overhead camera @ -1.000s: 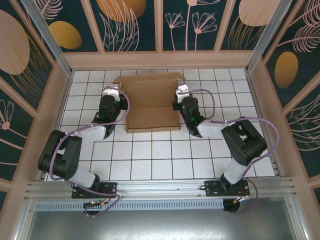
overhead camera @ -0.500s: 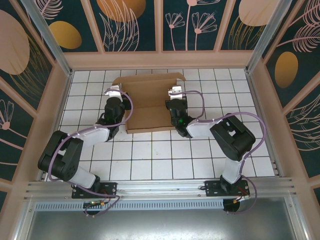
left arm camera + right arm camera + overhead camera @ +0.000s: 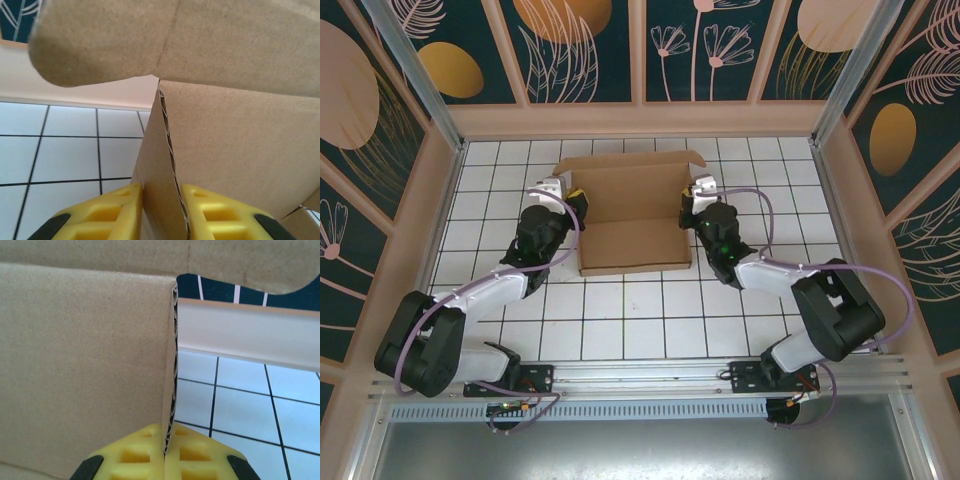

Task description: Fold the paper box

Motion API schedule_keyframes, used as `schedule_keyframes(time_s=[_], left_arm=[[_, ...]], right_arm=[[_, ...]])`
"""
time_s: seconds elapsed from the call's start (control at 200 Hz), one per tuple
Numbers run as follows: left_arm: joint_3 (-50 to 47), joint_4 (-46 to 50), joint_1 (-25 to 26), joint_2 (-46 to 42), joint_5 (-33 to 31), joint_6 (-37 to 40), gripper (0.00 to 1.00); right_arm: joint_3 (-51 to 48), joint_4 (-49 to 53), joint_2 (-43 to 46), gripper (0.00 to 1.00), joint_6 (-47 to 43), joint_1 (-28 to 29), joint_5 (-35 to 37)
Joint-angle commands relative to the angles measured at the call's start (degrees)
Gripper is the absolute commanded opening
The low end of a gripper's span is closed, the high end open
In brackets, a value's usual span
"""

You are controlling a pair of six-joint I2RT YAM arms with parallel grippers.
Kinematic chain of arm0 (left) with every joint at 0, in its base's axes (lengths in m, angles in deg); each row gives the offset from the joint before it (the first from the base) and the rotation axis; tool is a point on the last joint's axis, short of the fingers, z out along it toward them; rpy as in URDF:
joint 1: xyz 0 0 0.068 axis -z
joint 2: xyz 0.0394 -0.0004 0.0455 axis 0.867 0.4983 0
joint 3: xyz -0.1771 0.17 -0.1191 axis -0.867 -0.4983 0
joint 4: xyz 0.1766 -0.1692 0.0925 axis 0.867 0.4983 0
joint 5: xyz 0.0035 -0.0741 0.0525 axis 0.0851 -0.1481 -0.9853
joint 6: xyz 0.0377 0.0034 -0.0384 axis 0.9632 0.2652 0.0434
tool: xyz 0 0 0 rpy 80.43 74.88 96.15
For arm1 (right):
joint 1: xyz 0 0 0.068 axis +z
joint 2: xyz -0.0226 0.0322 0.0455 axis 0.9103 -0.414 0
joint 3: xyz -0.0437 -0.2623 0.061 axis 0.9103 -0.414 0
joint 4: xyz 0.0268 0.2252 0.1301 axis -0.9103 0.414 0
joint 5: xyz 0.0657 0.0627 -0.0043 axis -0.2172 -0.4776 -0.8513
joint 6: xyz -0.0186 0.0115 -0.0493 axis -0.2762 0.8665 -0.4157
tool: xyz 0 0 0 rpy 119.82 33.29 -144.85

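The paper box [image 3: 635, 205] is brown corrugated cardboard lying on the white tiles at the back middle, its rear panel and both side walls raised. My left gripper [image 3: 576, 197] is at its left wall. In the left wrist view that wall [image 3: 155, 165] stands slanted between the yellow fingers [image 3: 120, 205] of the left gripper [image 3: 161, 190], which are parted wider than the card. My right gripper [image 3: 691, 192] is at the right wall. In the right wrist view the right gripper [image 3: 167, 430] pinches the wall's edge [image 3: 170, 390] tightly, beside the inner panel [image 3: 85, 360].
The tiled table [image 3: 620, 320] lies bare in front of the box between the two arms. A dark floral back wall [image 3: 640, 120] and side walls close in the workspace. Metal rails [image 3: 640, 375] run along the near edge at the arm bases.
The box and both grippers have shifted right. The right arm swung in toward the middle, then back out. My left fingers have parted from the left wall.
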Motion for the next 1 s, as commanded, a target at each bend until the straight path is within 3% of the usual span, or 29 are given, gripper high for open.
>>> schedule_keyframes(time_s=[0.0, 0.095, 0.18, 0.4, 0.445, 0.505, 0.651, 0.716, 0.786, 0.881, 0.991], left_arm=[[-0.48, -1.31, 0.53, -0.94, 5.32, 1.45, 0.29], [-0.86, -2.02, 0.49, -0.63, 4.58, 1.83, 0.36], [-0.78, -1.93, 0.54, -0.56, 3.84, 1.63, 0.41], [-3.24, 0.52, 0.53, -7.56, -2.69, 3.00, 0.67], [-3.64, 1.75, 0.45, -10.15, -2.66, 4.48, 0.71], [-3.97, 3.43, 0.36, -13.44, -1.28, 8.05, 0.75], [-3.58, 7.55, -0.89, -17.96, 4.28, 16.45, 0.76], [-2.69, 6.84, -3.78, -17.00, 8.61, 19.38, 0.75], [-0.99, 4.80, -9.19, -14.26, 16.98, 19.75, 0.70], [2.45, 4.52, -15.10, -10.76, 25.97, 18.90, 0.69], [5.64, 4.35, -17.60, -7.46, 33.91, 19.46, 0.67]], right_arm=[[-0.92, 2.02, 2.17, 0.07, 0.64, -0.59, -9.90], [-1.81, 2.19, 2.11, 0.12, 0.26, -0.59, -9.19], [-2.41, 2.16, 2.68, 0.31, 1.79, -0.58, -6.05], [-4.98, 3.46, 10.25, 0.59, -0.43, -0.57, -4.99], [-4.86, 4.96, 12.62, 0.69, -0.26, -0.59, -4.15], [-3.65, 9.03, 15.72, 0.72, -0.58, -2.36, -4.75], [-1.24, 15.61, 21.96, 0.68, -5.88, -6.17, -14.31], [1.02, 17.24, 21.89, 0.69, -10.17, -9.52, -17.98], [3.61, 18.36, 21.08, 0.68, -14.12, -15.83, -32.78], [6.50, 14.74, 18.72, 0.62, -11.97, -24.63, -49.42], [7.82, 10.91, 14.39, 0.62, -13.90, -28.45, -64.18]])
